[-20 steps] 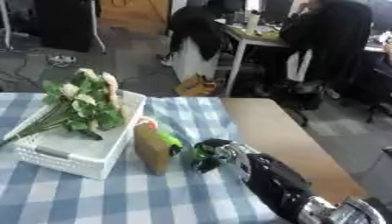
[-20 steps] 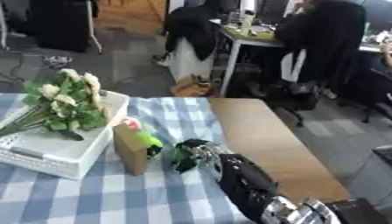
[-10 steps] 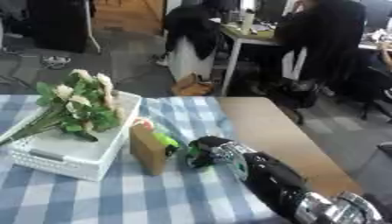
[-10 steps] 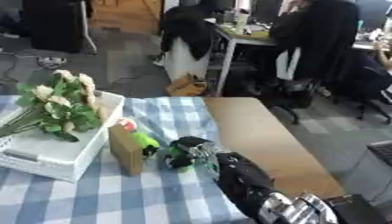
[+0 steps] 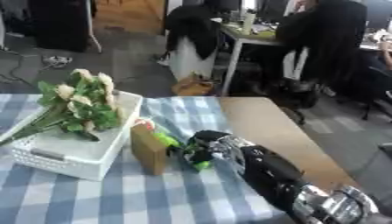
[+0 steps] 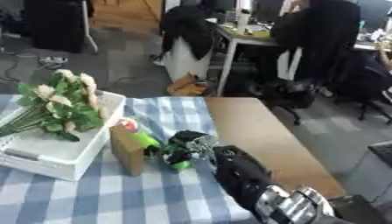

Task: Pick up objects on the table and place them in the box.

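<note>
Left eye view: right hand (image 5: 205, 145) curled round a green object (image 5: 201, 165) on the checked worktop (image 5: 153, 197), just right of a brown block (image 5: 148, 150). White box (image 5: 76, 153) with flowers further left, so next move probably leftward. Left hand nowhere visible.
</note>
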{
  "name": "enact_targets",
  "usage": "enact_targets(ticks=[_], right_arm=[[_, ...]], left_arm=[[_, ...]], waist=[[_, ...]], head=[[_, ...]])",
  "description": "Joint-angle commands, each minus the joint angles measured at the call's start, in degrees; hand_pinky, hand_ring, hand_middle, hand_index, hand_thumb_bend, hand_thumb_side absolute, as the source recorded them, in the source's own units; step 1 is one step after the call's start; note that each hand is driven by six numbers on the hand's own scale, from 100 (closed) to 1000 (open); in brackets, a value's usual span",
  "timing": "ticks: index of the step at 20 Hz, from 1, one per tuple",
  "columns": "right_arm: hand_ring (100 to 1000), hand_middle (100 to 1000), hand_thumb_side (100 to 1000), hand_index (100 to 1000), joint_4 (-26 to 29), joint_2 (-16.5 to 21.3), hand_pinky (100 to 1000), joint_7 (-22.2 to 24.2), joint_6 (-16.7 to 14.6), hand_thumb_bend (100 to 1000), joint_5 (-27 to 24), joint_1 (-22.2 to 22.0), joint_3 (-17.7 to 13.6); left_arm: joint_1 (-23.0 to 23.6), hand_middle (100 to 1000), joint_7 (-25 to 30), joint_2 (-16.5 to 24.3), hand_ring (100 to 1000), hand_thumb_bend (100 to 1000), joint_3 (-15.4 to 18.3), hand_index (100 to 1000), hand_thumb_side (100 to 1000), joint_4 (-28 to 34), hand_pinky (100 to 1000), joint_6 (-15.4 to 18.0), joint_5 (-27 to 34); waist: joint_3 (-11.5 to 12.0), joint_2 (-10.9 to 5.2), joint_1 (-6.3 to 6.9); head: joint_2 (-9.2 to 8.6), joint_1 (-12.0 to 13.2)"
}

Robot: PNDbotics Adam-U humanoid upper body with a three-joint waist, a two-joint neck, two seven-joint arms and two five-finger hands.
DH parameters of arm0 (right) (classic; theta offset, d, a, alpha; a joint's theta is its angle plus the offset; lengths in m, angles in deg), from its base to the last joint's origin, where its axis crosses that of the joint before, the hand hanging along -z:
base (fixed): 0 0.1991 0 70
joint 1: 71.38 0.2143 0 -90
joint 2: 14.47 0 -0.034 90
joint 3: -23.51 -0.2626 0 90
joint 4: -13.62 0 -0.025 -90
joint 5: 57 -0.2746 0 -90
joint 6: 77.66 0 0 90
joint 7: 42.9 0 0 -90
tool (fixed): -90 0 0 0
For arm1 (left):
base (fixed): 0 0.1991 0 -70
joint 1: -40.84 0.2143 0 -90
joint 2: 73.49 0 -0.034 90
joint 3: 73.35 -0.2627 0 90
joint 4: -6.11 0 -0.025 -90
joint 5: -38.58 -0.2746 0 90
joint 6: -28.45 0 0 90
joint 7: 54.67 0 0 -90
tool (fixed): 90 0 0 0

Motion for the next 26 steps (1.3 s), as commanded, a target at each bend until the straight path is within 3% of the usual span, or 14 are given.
enact_targets(ticks=[1,6,14,21,26], right_arm=[[100,100,741,352,0.5,2.3,100,-0.1,-0.4,100,0.7,1.8,-0.6],[100,100,723,352,0.3,1.4,100,0.1,-0.4,100,1.5,0.9,-0.4],[100,100,716,358,0.1,2.8,100,2.5,-2.6,100,2.5,3.5,-0.6],[100,100,688,361,0.6,4.1,100,10.2,-4.4,100,-0.8,7.0,-1.1],[100,100,682,360,2.7,6.6,100,16.9,-6.2,100,-6.8,10.9,-1.5]], left_arm=[[-1.1,787,0.0,0.6,804,100,0.0,838,834,0.7,680,-0.2,0.2],[-1.2,785,0.0,0.6,803,100,0.1,837,832,0.7,679,-0.1,0.2],[-1.0,784,0.2,0.6,804,100,0.0,836,832,0.7,681,-0.2,0.4],[-1.0,784,0.3,0.5,804,100,0.0,836,831,0.7,682,-0.2,0.5],[-1.3,784,0.3,0.3,804,100,-0.1,836,832,0.7,682,0.0,0.7]], waist=[[-0.1,-0.52,0.46],[-0.1,-0.43,0.54],[-0.2,-0.49,0.52],[-0.1,-0.43,0.56],[0.1,-0.05,0.64]], head=[[0.35,0.1],[0.35,0.4],[0.35,0.7],[0.35,1.7],[0.35,3.3]])
